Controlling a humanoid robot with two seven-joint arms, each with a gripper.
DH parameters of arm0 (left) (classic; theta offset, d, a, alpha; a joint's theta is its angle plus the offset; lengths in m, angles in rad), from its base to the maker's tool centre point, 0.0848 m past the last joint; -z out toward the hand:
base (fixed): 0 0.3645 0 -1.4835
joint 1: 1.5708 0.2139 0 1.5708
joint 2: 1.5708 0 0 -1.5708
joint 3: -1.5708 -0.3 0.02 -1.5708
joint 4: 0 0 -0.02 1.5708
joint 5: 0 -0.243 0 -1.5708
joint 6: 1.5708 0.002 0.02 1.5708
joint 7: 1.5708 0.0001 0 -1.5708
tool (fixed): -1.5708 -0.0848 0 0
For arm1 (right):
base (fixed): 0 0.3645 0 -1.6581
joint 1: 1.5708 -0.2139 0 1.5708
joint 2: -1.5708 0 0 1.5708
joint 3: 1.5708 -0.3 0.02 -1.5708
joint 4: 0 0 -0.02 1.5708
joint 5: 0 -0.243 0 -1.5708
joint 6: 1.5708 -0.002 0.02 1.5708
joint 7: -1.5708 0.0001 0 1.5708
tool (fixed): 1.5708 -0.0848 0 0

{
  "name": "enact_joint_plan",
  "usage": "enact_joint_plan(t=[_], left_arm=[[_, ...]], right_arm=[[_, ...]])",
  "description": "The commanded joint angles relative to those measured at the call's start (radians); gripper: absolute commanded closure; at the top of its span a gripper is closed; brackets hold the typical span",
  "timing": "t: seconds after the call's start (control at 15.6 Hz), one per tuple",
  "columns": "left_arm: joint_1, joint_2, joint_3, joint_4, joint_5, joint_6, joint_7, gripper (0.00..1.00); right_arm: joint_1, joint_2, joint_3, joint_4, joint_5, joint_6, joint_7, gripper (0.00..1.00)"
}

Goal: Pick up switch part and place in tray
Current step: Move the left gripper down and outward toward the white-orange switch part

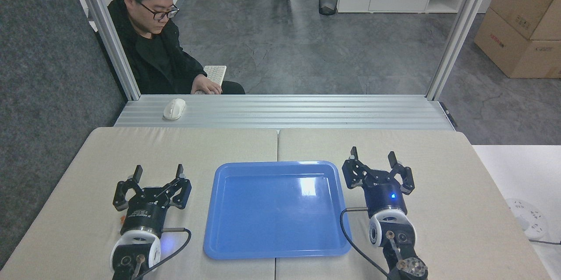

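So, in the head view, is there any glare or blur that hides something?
Head view: sharp overall; a white glare patch sits on the glossy blue plastic tray, hiding nothing, as the tray looks empty. A small orange bit beside the left gripper is mostly hidden by it, too small to identify. The right gripper shows clear, spread fingers.

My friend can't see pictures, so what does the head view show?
A large glossy blue plastic tray lies empty on a beige padded table between the left gripper and the right gripper, both open. Behind, a person in black sits typing.
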Motion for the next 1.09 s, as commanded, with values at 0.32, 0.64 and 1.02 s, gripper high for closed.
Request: enact_joint_plan(t=[0.32, 0.64, 1.02], left_arm=[[0.017, 0.056, 0.097, 0.242, -0.005, -0.059, 0.110, 0.00], [0.023, 0.090, 0.099, 0.284, 0.001, -0.065, 0.122, 0.00], [0.059, 0.121, 0.101, 0.287, 0.001, -0.138, 0.160, 0.00]], right_arm=[[-0.001, 0.001, 0.000, 0.000, -0.001, 0.000, -0.001, 0.00], [-0.001, 0.001, -0.001, 0.000, -0.001, 0.000, -0.001, 0.00], [-0.001, 0.001, -0.001, 0.000, 0.000, 0.000, -0.001, 0.00]])
